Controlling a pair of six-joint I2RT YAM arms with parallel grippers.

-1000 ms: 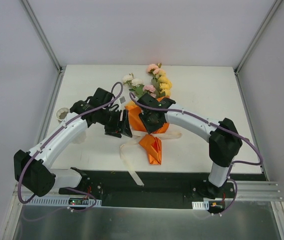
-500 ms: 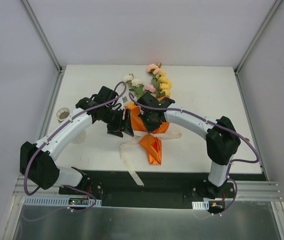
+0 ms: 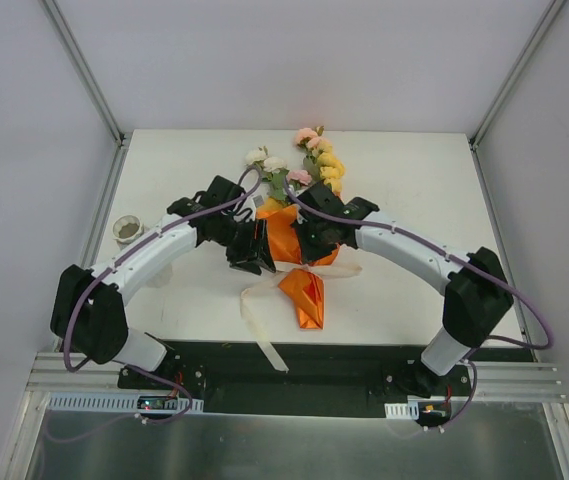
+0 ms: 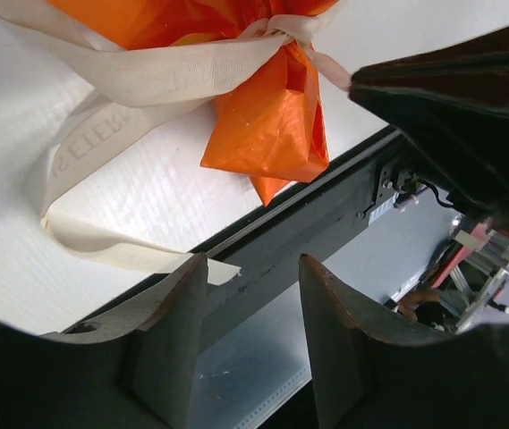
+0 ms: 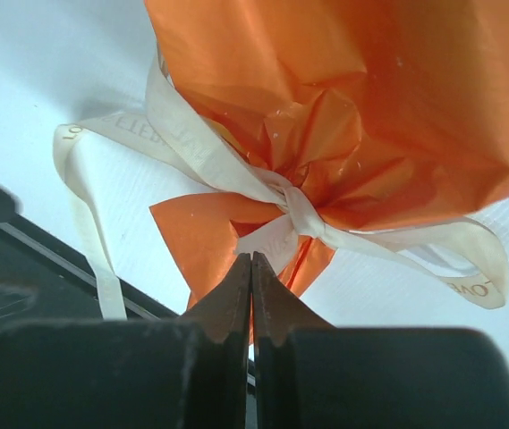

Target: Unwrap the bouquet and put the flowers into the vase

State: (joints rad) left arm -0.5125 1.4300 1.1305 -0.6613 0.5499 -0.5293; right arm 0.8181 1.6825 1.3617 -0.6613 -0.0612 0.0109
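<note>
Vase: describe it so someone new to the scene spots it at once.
Start at the white table and go to its left edge, outside the left arm. The vase stands there alone: a small whitish cylinder with a round mouth, far from the orange-wrapped bouquet.

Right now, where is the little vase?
In the top view, the vase stands at the table's left edge, just left of the left arm, well away from the bouquet in the middle.

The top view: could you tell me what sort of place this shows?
Probably a robot lab cell: a white table enclosed by plain panels on metal framing, left arm and right arm bolted at its near edge.
</note>
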